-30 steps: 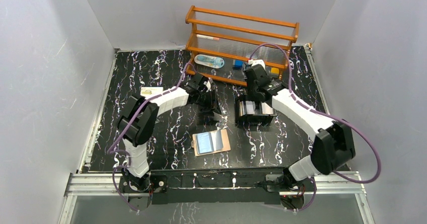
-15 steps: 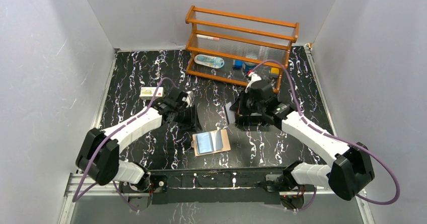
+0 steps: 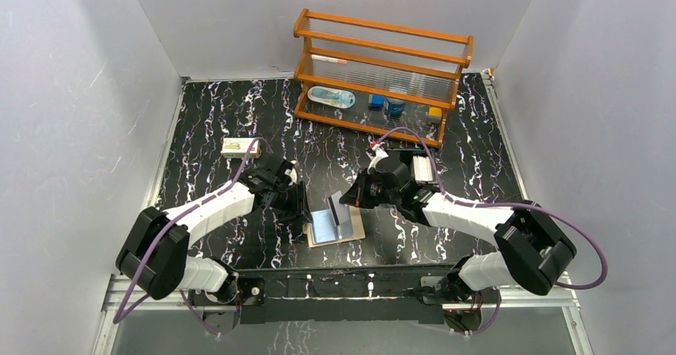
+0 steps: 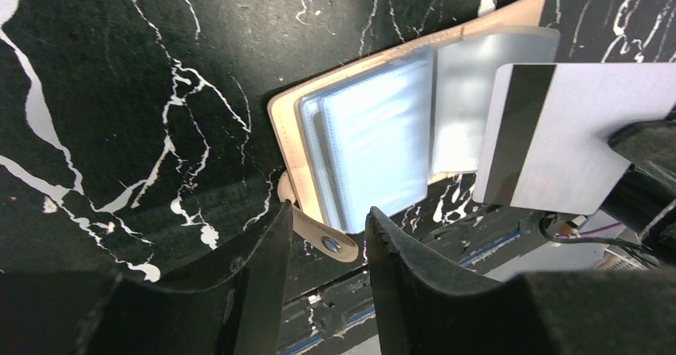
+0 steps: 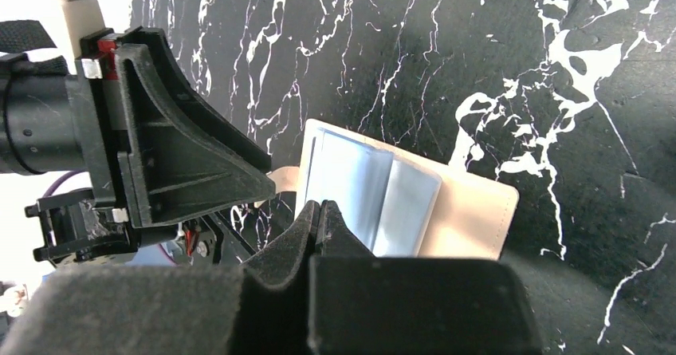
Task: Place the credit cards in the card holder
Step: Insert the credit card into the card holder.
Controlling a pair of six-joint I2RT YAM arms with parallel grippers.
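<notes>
The tan card holder (image 3: 355, 229) lies open near the front edge, its clear sleeves (image 4: 375, 143) facing up. My right gripper (image 3: 351, 202) is shut on a pale blue-grey credit card (image 3: 338, 210) with a black stripe and holds it tilted over the sleeves. The card shows flat in the left wrist view (image 4: 570, 140). It is edge-on and nearly hidden in the right wrist view, where the fingers (image 5: 323, 206) are pressed together. My left gripper (image 3: 302, 207) is open at the holder's left edge, its jaws either side of the snap strap (image 4: 325, 240). The yellowish box (image 3: 239, 146) lies at the back left.
A wooden rack (image 3: 383, 52) stands at the back with a blue-white tube (image 3: 332, 96) and small blue blocks (image 3: 394, 105) on its lower shelf. Grey walls close in both sides. The metal rail (image 3: 343, 279) runs along the near edge.
Both arms have come forward to the card holder. The right gripper has brought the card down over the sleeves. The left gripper has moved to the holder's left edge.
</notes>
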